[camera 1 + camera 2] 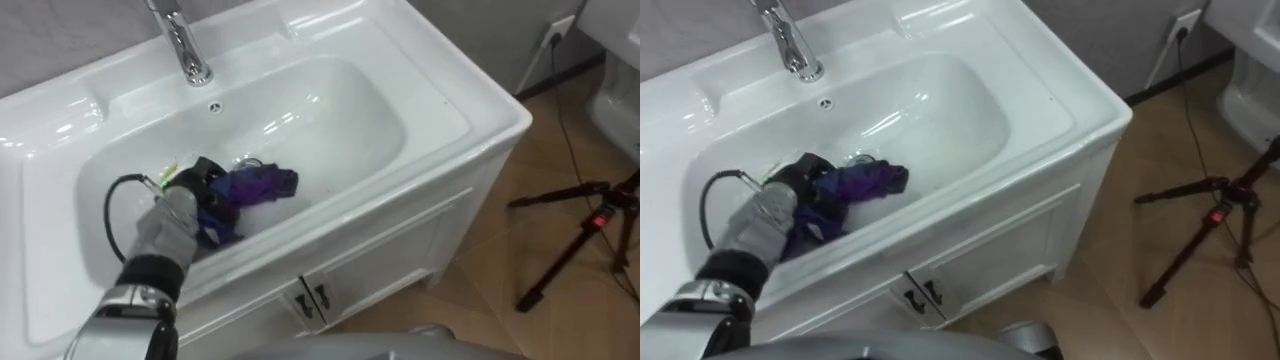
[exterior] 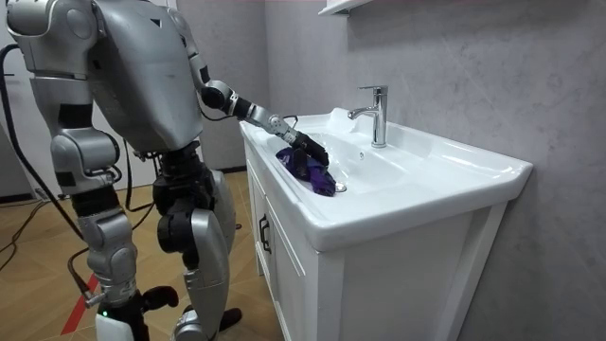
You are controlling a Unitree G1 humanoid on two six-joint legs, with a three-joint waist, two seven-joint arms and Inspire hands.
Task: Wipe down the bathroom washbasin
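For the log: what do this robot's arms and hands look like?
The left hand is black, on a rounded silver-grey forearm with a black band lower down. A thin black cable loops out beside it, with a small green part at the wrist. The right arm has matching silver-grey shells and dark joints.

My basin [image 1: 440,100] is a glossy white rectangular bowl, empty of water. The purple cloth [image 1: 262,185] lies crumpled on its floor at seven o'clock, one end bunched in my left hand [image 1: 195,183].
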